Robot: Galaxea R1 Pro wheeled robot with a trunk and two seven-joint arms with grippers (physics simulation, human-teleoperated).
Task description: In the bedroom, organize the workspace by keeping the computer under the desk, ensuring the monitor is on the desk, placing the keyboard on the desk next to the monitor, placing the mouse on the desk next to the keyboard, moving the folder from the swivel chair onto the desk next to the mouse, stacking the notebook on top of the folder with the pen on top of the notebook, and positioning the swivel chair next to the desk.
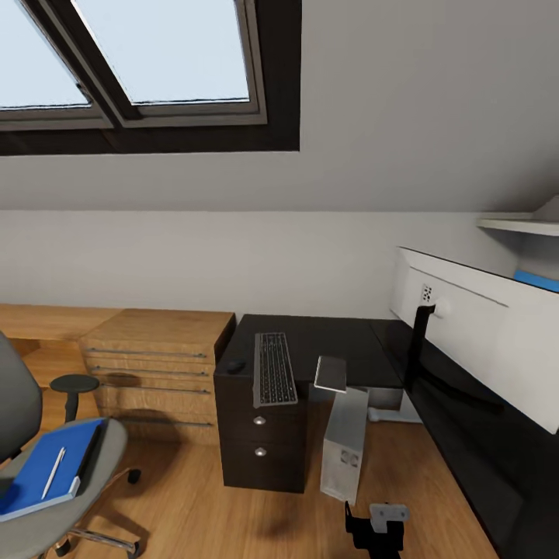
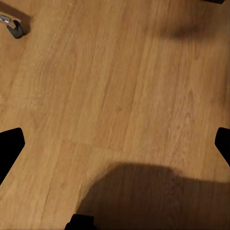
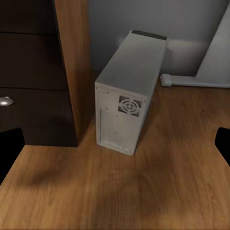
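No readable text, labels, brands or numbers appeared anywhere; the markings on the computer (image 3: pixel 125 93) were too blurred to read.

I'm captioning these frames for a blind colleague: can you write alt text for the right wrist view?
A light grey computer tower stands upright on a wooden floor, beside a dark drawer unit with a round silver knob. A white desk leg and its foot stand behind it against a grey wall.
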